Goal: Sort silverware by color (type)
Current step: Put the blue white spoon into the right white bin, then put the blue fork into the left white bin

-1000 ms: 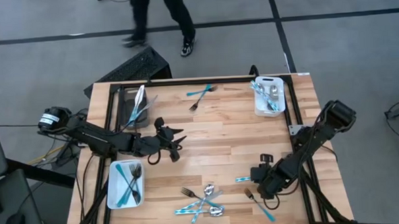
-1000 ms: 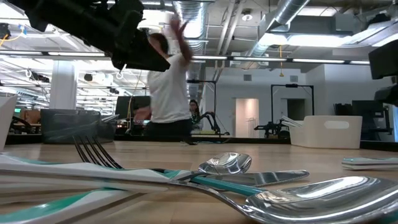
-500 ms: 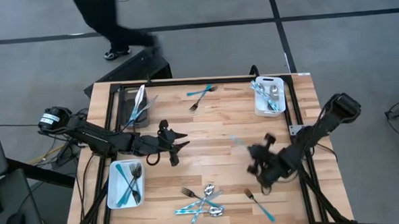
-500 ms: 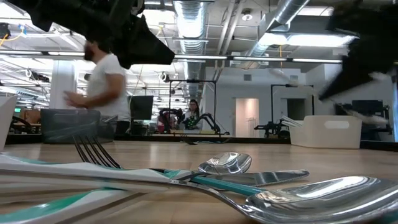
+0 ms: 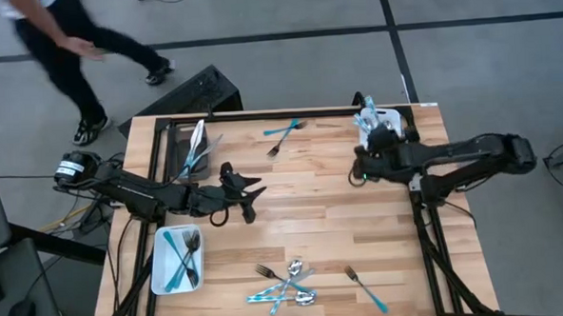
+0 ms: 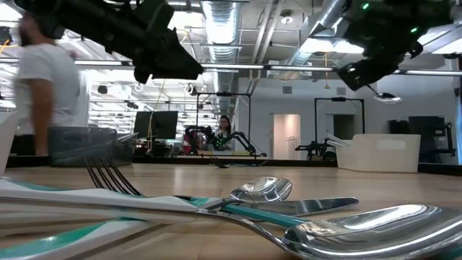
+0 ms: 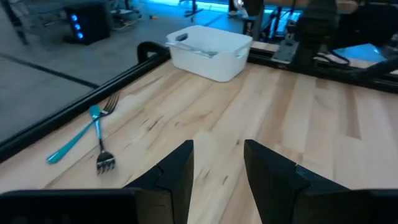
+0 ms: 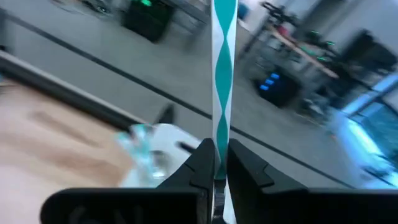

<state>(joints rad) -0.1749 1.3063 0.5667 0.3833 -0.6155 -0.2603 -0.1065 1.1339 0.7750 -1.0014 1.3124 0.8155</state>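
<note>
Loose silverware lies in a pile (image 5: 287,282) at the near edge, filling the front of the low view (image 6: 260,191). A lone fork (image 5: 363,288) lies beside the pile. Two teal-handled forks lie by the far edge and show in the left wrist view (image 7: 93,134). My right gripper (image 5: 371,143) hangs above the far-right white bin (image 5: 383,139), shut on a teal-and-white-handled spoon (image 8: 224,68). My left gripper (image 5: 243,194) hovers open over the table's left middle, its fingers (image 7: 177,171) holding nothing. My right gripper (image 8: 221,152) pinches the spoon's teal-and-white handle (image 8: 224,124) between its two fingers. The handle runs out forward between the fingers, along them. The spoon is lifted clear of the table, and its silver bowl (image 6: 388,96) shows beyond the gripper (image 6: 372,68) in the low view.
A white bin (image 5: 178,258) with teal cutlery sits near left. A dark bin (image 5: 191,148) with silver pieces stands far left. The white bin (image 7: 208,50) far right holds mixed pieces. Bare wood lies mid-table. A person (image 5: 58,44) walks beyond the far-left corner.
My right gripper has risen from the table's near-right area and swung toward the far edge, carrying the teal-handled spoon to above the far-right white bin. The person behind the table has walked toward the left.
</note>
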